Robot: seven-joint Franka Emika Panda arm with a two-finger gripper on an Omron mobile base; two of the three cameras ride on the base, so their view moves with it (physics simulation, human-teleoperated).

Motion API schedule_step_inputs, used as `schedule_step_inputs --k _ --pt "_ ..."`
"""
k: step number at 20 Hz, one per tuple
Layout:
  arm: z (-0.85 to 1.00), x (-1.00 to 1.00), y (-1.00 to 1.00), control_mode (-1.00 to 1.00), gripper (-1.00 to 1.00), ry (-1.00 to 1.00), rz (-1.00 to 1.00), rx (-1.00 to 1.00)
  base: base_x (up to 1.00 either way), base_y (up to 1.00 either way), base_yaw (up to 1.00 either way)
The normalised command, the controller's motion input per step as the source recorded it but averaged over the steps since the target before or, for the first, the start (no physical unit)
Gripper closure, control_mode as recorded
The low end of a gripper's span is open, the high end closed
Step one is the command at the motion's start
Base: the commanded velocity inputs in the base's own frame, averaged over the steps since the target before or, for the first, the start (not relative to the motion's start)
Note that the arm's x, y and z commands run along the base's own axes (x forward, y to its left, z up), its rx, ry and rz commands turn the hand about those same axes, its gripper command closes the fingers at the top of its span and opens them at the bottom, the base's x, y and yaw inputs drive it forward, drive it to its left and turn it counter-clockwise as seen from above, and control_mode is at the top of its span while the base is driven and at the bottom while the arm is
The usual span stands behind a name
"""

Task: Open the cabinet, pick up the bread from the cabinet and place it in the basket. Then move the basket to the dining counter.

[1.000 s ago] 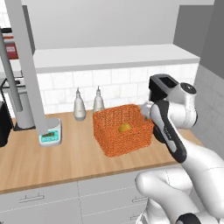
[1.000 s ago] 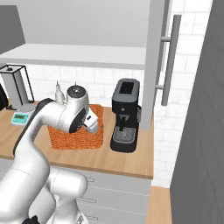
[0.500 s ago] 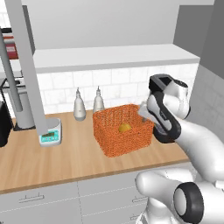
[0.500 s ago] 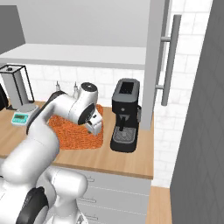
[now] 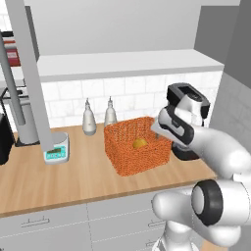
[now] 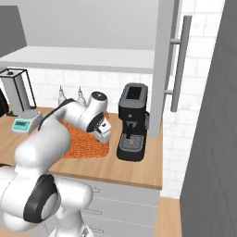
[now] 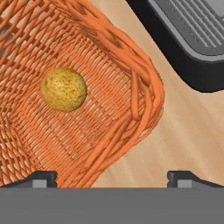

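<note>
Sitting on the wood worktop (image 5: pixel 73 176), left to right: kitchen scale (image 5: pixel 56 148), two pale bottles (image 5: pixel 88 117) against the tile, orange woven basket (image 5: pixel 137 147), black coffee machine (image 6: pixel 132 121). Bread (image 5: pixel 139 143), a small golden bun, lies on the basket floor near its middle. Gripper (image 5: pixel 158 131) hangs over the basket's right rim, between basket and coffee machine, jaws spread wide, holding nothing. Hand view: bun (image 7: pixel 64 89) sits up and left of the finger tips (image 7: pixel 43 179), well inside the basket wall (image 7: pixel 140 100); one tip is over the weave, the other over bare wood beside the machine's drip tray (image 7: pixel 192 39). Cabinet door (image 6: pixel 164 60) stands open at right.
</note>
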Motion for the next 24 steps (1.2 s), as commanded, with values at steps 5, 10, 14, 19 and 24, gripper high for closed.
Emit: schedule_step_inputs --k 5,10,14,19,24 --pt "-0.22 0.35 0.02 -1.0 -1.0 0.03 0.0 0.0 0.0 0.0 0.0" --pt "-0.42 0.26 0.02 -1.0 -1.0 0.03 0.0 0.0 0.0 0.0 0.0" --pt "-0.62 0.01 0.12 -1.0 1.0 0.02 0.0 0.0 0.0 0.0 0.0" --pt "-0.62 -0.11 0.43 -1.0 1.0 0.03 0.0 -0.07 0.0 0.0 0.0" --pt "-0.51 -0.48 0.51 -1.0 1.0 0.01 0.06 -0.12 0.0 0.0 0.0"
